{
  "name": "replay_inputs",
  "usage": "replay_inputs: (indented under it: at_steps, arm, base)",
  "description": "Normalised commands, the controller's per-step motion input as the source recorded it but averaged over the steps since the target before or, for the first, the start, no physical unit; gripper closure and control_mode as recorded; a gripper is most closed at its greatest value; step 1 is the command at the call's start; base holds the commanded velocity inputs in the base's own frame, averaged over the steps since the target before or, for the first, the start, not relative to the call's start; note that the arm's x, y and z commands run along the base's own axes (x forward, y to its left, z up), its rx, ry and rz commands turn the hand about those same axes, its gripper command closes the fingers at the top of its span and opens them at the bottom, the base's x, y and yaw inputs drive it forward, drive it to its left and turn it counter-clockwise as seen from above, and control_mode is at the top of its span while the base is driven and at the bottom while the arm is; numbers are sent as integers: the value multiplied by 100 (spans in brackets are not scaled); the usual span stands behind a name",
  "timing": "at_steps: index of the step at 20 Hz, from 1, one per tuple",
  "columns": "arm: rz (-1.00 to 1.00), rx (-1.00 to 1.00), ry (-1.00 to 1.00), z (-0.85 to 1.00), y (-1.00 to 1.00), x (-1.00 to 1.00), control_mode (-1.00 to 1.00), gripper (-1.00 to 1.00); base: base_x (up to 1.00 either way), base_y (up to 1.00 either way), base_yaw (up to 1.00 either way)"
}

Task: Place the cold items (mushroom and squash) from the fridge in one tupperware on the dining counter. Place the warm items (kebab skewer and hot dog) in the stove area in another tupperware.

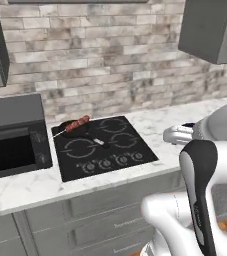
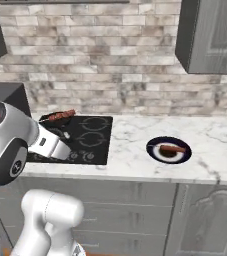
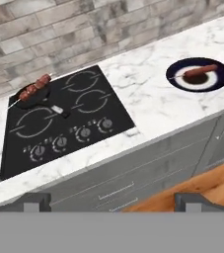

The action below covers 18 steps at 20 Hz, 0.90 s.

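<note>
Stove area, arm held back from the counter (image 3: 148, 106), well short of both warm items. Gripper (image 3: 111, 203) spread near its widest, tips far apart at the bottom of the hand view, nothing between them, nothing held. Skewer (image 3: 32, 89) lying across a small dark pan (image 3: 28, 96) on the rear left burner of the cooktop (image 3: 64, 123), thin stick end jutting past the pan rim toward the left; seen also in the left base view (image 1: 77, 124). Hot dog (image 3: 200, 70) on a dark plate (image 3: 219, 79), on the marble well right of the cooktop, apart from the skewer; same in the right base view (image 2: 172, 149). Likely step in hand: approach for a first pick of a warm item, target not yet clear. For the skewer: come down from above, close across the meat at mid-length, jaws square to the stick, not on the bare end, which would probably pivot. Lift straight up to clear the pan rim before swinging away. For the hot dog: grip across the short axis at centre, watch for rolling on the plate. Microwave (image 1: 12, 140) left of the cooktop, worth keeping the elbow clear. Tupperware not located from here.
</note>
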Motion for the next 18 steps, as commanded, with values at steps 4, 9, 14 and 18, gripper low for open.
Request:
replay_inputs:
  at_steps: [4,9,14,18]
  arm:
    - [0,0,0,0,0,0,100,-100]
    - [0,0,0,0,0,0,100,-100]
    - [0,0,0,0,0,0,100,-100]
    - [0,0,0,0,0,0,100,-100]
  base:
    - [34,31,41]
    - [45,17,24]
    - [59,23,0]
    - [78,38,0]
